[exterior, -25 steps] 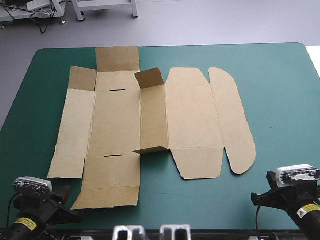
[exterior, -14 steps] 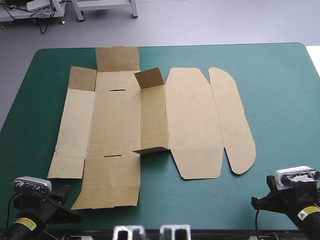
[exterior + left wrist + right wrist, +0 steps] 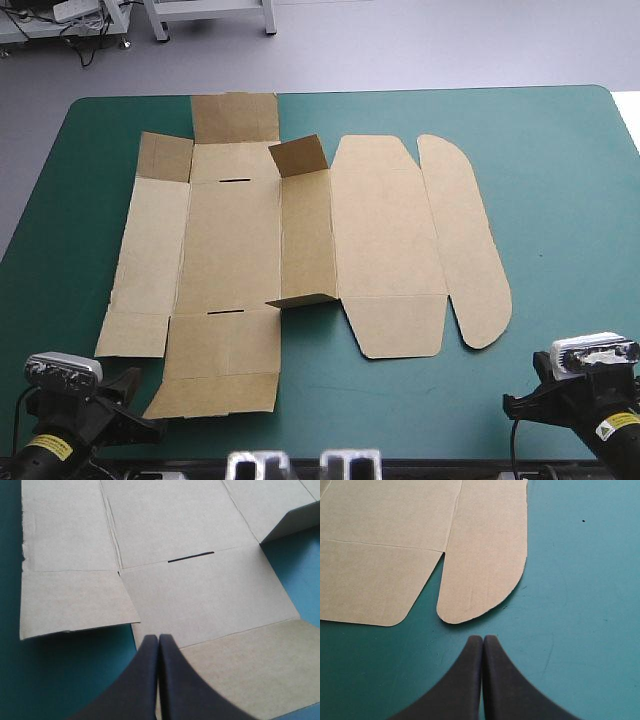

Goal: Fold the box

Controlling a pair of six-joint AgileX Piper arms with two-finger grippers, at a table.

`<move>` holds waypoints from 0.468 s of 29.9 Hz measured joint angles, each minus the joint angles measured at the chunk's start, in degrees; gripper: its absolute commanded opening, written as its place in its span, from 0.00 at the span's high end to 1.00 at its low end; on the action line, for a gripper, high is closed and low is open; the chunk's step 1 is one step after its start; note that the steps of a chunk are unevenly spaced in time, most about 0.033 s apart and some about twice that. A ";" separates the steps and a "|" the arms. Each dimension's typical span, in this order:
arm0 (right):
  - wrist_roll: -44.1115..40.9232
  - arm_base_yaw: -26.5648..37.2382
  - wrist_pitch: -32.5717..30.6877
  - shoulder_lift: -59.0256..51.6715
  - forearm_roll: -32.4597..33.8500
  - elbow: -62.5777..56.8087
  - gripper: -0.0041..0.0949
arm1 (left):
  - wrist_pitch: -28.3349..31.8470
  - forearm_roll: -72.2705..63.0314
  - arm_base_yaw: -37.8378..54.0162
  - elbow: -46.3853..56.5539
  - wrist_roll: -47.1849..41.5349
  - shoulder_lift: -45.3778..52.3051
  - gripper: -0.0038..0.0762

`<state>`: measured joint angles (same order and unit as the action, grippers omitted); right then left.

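Note:
The brown box (image 3: 230,240) lies as a cut sheet on the teal-green cover, mostly flat. One narrow wall (image 3: 305,240) stands raised in its middle, with small end flaps turned up. The rounded lid flap (image 3: 465,240) lies flat at its right side. My left gripper (image 3: 150,428) is shut at the table's near left corner. In the left wrist view its tip (image 3: 159,638) sits over the box's near flap (image 3: 210,595). My right gripper (image 3: 510,402) is shut near the near right corner. Its tip (image 3: 483,638) is over bare cover, just short of the rounded flap (image 3: 485,555).
Bare teal-green cover (image 3: 560,200) stretches to the right of the box as far as the table's right edge. A narrower strip (image 3: 70,220) runs along the box's left side. The box's far flap (image 3: 235,115) reaches almost to the table's far edge.
My right gripper has drawn back slightly toward the table's near edge. The left gripper and the box have hardly moved.

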<state>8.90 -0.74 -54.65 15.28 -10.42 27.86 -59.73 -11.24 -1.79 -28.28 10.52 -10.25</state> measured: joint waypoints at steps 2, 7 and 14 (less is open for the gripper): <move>0.00 0.00 0.00 0.00 0.00 0.00 0.97 | 0.05 0.39 0.00 -1.09 0.00 -0.38 0.96; 0.00 0.00 0.00 0.00 0.00 0.00 0.97 | 1.79 3.65 -0.07 -8.87 -0.12 -6.14 0.96; 0.00 0.00 0.00 0.00 0.00 0.00 0.97 | 9.88 5.27 -0.07 -19.81 -2.85 -21.56 0.96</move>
<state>8.90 -0.74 -54.65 15.28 -10.42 27.86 -49.85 -5.97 -1.86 -48.08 7.67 -31.82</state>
